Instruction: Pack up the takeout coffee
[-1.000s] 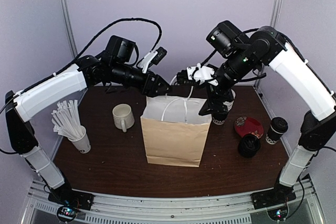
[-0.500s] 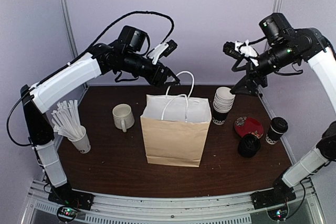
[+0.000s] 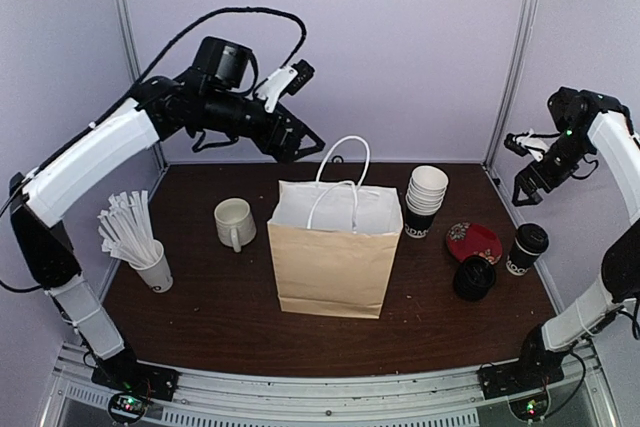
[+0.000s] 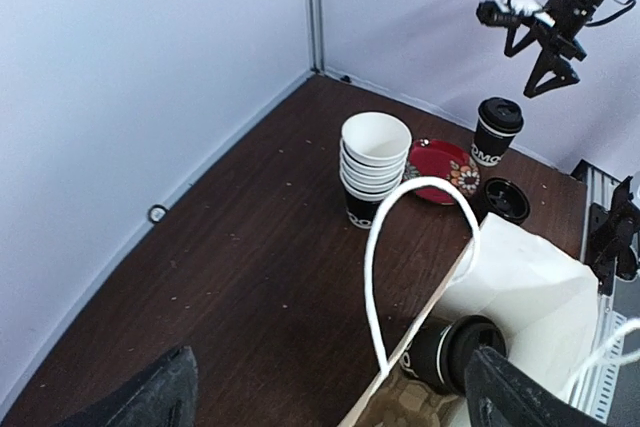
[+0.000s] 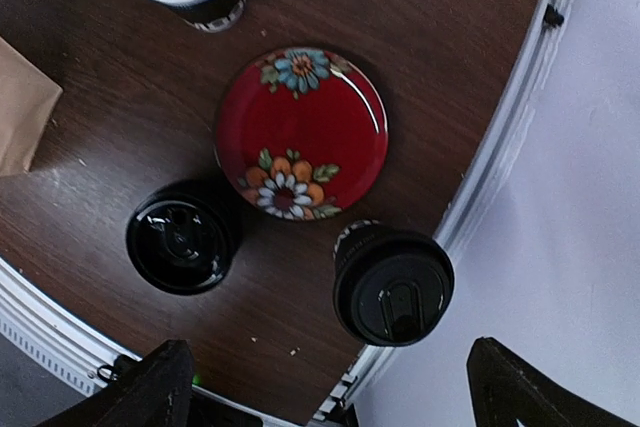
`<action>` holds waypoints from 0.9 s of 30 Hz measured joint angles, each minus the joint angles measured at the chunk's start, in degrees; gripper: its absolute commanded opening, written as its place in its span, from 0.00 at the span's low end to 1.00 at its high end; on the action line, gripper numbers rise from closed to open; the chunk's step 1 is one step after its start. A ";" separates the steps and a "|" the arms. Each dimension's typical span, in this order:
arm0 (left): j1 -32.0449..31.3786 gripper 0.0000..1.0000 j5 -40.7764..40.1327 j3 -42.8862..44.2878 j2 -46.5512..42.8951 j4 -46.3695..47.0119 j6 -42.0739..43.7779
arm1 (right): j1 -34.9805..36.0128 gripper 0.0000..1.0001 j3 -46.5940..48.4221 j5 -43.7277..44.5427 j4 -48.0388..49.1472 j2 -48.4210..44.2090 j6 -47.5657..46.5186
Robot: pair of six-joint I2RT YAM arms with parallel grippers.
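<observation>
One lidded takeout cup (image 4: pixel 455 352) lies on its side inside the paper bag (image 3: pixel 330 257) at mid-bench. The other cup (image 3: pixel 526 248) stands upright at the bag's 3 o'clock, just beside the right edge of the bench (image 3: pixel 200 307), with a red plate (image 3: pixel 474 241) at its 9 o'clock. The left fingers (image 4: pixel 150 402) hang spread and empty above the bag's 11 o'clock corner. The right fingers (image 5: pixel 165 382), also spread and empty, hang high over the right edge near the standing cup. Bare bench runs from the bag's 6 o'clock side to the near edge.
</observation>
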 measured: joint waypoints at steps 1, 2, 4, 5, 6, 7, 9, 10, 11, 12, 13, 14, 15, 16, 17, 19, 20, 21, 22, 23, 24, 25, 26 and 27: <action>0.02 0.98 -1.44 -1.84 -3.02 0.20 0.33 | -0.55 0.99 -0.90 1.31 -0.24 0.09 -0.35; 0.11 0.98 -2.84 -4.20 -6.56 0.52 0.63 | -0.98 0.99 -1.77 2.78 -0.28 0.20 -0.72; 0.11 0.98 -4.83 -8.11 -12.24 1.22 1.38 | -1.86 1.00 -3.32 5.11 -0.11 0.72 -1.49; 0.11 0.98 -5.73 -10.03 -14.56 1.75 1.75 | -2.27 0.99 -4.02 6.03 0.13 1.20 -1.68; 0.13 0.97 -6.93 -12.68 -17.00 2.56 2.21 | -2.86 1.00 -4.52 6.64 0.26 1.95 -1.77; 0.17 0.96 -7.45 -14.53 -18.21 3.19 2.54 | -3.43 0.99 -4.76 7.23 0.33 3.04 -1.95; 0.17 0.94 -8.44 -19.12 -19.52 4.85 3.41 | -4.02 0.98 -5.18 8.17 0.90 5.33 -2.27; 0.22 0.92 -8.61 -20.98 -19.50 5.68 3.69 | -4.13 0.97 -5.53 8.41 1.20 6.19 -2.54; 0.28 0.91 -8.79 -23.61 -19.47 6.99 4.02 | -4.28 0.95 -6.14 8.76 1.53 7.19 -2.82; 0.48 0.91 -8.76 -26.49 -19.43 7.78 4.17 | -4.33 0.94 -6.75 9.03 1.73 7.98 -3.06; 0.74 0.91 -8.52 -28.85 -19.43 8.09 4.20 | -4.33 0.93 -7.30 9.31 1.95 8.57 -3.17; 1.07 0.91 -8.26 -30.60 -19.43 8.17 4.15 | -4.31 0.93 -7.87 9.77 2.12 9.20 -3.37; 1.53 0.91 -8.02 -32.33 -19.52 8.41 4.07 | -4.33 0.92 -8.28 10.05 2.29 9.64 -3.52; 1.84 0.92 -7.85 -33.33 -19.65 8.61 3.98 | -4.33 0.92 -8.61 10.43 2.40 9.97 -3.56; 2.08 0.91 -7.69 -34.29 -19.96 9.09 3.91 | -4.33 0.92 -8.94 11.13 2.60 10.27 -3.61; 2.38 0.91 -7.26 -35.52 -20.92 9.97 3.76 | -4.33 0.92 -9.51 12.55 3.04 10.62 -3.65; 2.38 0.91 -6.97 -35.63 -21.29 10.29 3.74 | -4.35 0.92 -9.64 13.00 3.17 10.67 -3.65; 2.38 0.91 -6.67 -35.63 -21.73 10.71 3.72 | -4.39 0.92 -9.68 13.51 3.34 10.69 -3.65; 2.38 0.91 -6.40 -35.63 -22.10 11.26 3.72 | -4.44 0.92 -9.68 13.88 3.56 10.69 -3.65; 2.38 0.91 -6.12 -35.63 -22.47 11.89 3.69 | -4.48 0.93 -9.68 14.14 3.74 10.69 -3.65; 2.38 0.91 -5.90 -35.63 -22.69 12.20 3.69 | -4.52 0.92 -9.68 14.27 3.89 10.69 -3.65; 2.38 0.92 -5.70 -35.63 -22.88 12.48 3.72 | -4.57 0.93 -9.77 14.47 4.15 10.69 -3.65; 2.38 0.91 -5.57 -35.63 -22.95 12.76 3.69 | -4.61 0.93 -9.86 14.62 4.26 10.69 -3.65; 2.38 0.91 -5.44 -35.63 -22.97 12.98 3.72 | -4.66 0.93 -10.01 14.80 4.39 10.71 -3.67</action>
